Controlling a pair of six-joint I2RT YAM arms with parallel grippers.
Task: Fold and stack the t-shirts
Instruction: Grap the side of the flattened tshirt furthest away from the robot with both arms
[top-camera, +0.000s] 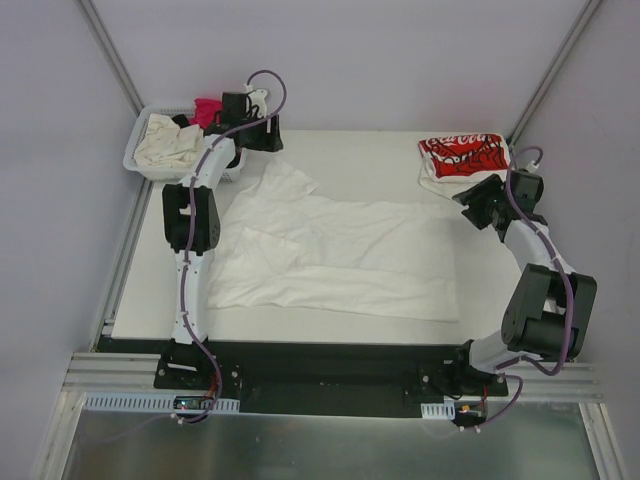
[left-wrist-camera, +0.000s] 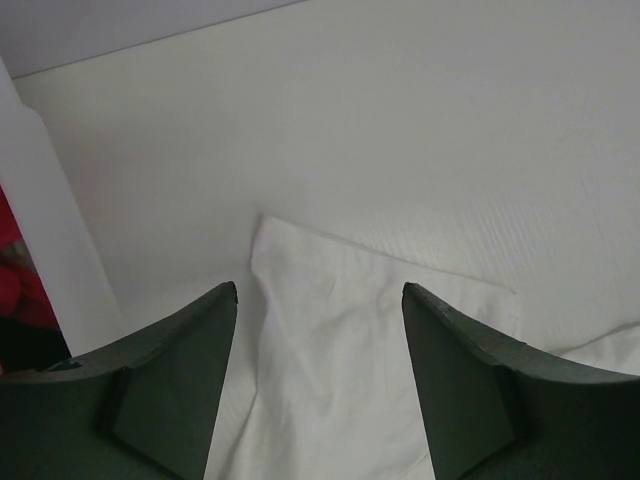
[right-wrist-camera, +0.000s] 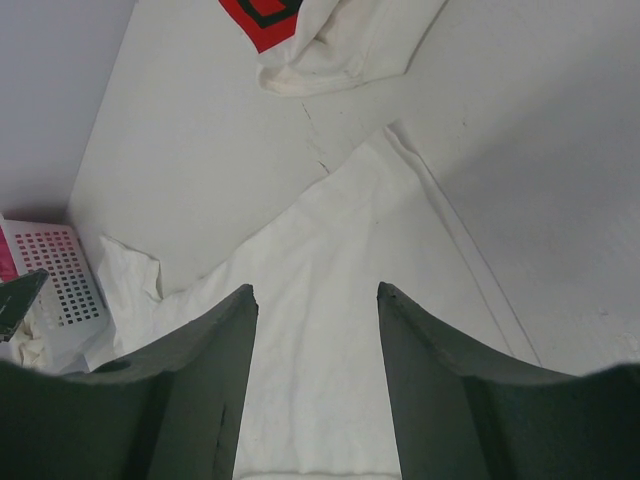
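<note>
large white shirt (top-camera: 330, 255) is spread out flat in the middle of the tabletop (top-camera: 380, 165), a bit rumpled. its near hem runs close along the near edge. one sleeve (left-wrist-camera: 340, 340) pokes out toward the far left, corner lying flat.

over that sleeve we've got the left fingers (top-camera: 264, 138), apart, nothing between them, tips pointing down at the cloth from above. whether they touch it, can't tell. the left arm stands up from its base, bends at the elbow and reaches to the far left corner, right beside the basket (top-camera: 135, 150).

across on the other side, the right fingers (top-camera: 472, 203) are apart too, empty, aimed over the shirt's far right corner. the right arm is folded back on itself, elbow out by the right edge.

folded red-print shirt (top-camera: 462, 155) sits in the far right corner, just beyond the right fingers, with a narrow strip of bare tabletop between it and the big shirt. a cream shirt (top-camera: 165, 145) and a magenta one (top-camera: 208, 108) are heaped in the basket.

open room: a wide bare band along the far side between sleeve and red-print shirt, plus a strip to the right of the big shirt. grey walls close in left, right and behind.
</note>
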